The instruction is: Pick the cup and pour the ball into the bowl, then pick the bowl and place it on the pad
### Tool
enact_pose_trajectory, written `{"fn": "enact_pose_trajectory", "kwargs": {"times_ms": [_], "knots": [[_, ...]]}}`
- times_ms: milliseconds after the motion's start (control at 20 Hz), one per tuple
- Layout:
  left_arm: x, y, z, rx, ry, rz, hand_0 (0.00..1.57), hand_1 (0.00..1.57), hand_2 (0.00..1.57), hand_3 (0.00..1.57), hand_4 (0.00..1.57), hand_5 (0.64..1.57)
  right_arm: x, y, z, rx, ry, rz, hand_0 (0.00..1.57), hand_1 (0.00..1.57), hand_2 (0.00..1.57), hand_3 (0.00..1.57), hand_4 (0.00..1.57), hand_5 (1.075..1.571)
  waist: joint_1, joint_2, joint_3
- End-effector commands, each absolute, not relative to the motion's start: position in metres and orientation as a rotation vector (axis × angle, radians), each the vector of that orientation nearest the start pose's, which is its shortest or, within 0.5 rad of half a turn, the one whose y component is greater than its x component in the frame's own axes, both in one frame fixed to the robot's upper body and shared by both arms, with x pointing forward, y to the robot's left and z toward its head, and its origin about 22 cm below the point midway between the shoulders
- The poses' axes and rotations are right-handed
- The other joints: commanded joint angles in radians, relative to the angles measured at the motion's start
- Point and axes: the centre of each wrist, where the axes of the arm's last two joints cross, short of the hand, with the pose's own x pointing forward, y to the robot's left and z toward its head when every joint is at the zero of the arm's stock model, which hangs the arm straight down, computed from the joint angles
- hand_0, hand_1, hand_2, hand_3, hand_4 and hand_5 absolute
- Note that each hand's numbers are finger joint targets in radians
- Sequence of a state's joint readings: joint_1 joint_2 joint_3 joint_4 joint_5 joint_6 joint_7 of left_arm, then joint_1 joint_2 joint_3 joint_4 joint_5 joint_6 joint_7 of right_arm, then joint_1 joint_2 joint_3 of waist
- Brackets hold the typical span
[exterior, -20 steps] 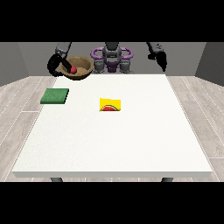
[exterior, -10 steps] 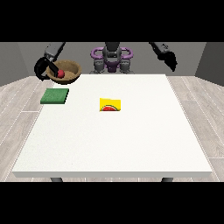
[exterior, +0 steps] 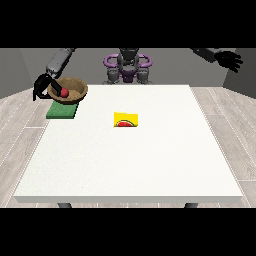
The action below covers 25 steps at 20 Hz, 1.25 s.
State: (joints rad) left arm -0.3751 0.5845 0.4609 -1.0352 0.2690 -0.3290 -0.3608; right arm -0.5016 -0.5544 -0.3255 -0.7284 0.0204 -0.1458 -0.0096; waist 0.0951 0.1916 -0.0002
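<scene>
Hand [exterior: 42, 86] at view's left grips bowl [exterior: 70, 90] containing ball [exterior: 64, 92].

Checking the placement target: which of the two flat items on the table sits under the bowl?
The green pad at the view's left, beneath the held bowl; the yellow one lies mid-table.

The bowl [exterior: 69, 90] covers the far edge of the green pad [exterior: 62, 110], so whether it rests on the pad or hangs just above cannot be told, and the hand at the view's left [exterior: 43, 87] is mostly in plain view, its fingers over the bowl's rim. The cup [exterior: 126, 120] lies too small to tell its mouth from its base, and the desk [exterior: 130, 160] hides the robot's lower body and all but the tops of its own legs
</scene>
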Motion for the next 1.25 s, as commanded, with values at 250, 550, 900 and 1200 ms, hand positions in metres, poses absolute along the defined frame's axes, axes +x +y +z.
{"fn": "enact_pose_trajectory", "kwargs": {"times_ms": [250, 550, 900, 1200], "knots": [[0.284, 0.502, 0.11, 0.25, -2.029, 0.02, 0.0, 0.0, 0.0, 0.0, 1.19, 1.558, 0.331, -0.465, 0.063, -0.756, -1.303, -0.295, 1.57, 1.57, 1.57, 0.71, 0.0, 1.56, -0.001, 0.07, 0.0003], [0.291, 0.489, 0.119, 0.218, -2.046, 0.008, 0.0, 0.0, 0.0, 0.0, 1.17, 1.549, 0.333, -0.471, 0.057, -0.713, -1.291, -0.278, 0.42, 0.42, 0.56, 0.92, 0.0, 1.518, 0.026, 0.087, 0.0012], [0.315, 0.426, 0.102, 0.134, -1.928, -0.082, 0.0, 0.0, 0.0, 0.0, 1.01, 1.569, 0.343, -0.462, 0.059, -0.693, -1.182, -0.221, 0.0, 0.0, 0.0, 0.0, 0.0, 1.361, 0.029, -0.079, 0.003], [0.313, 0.41, 0.056, 0.134, -1.695, -0.025, 0.0, 0.0, 0.0, 0.0, 0.9, 1.559, 0.375, -0.421, 0.087, -0.513, -1.272, -0.092, 0.0, 0.0, 0.0, 0.0, 0.48, 1.434, -0.049, -0.29, -0.0009]]}}
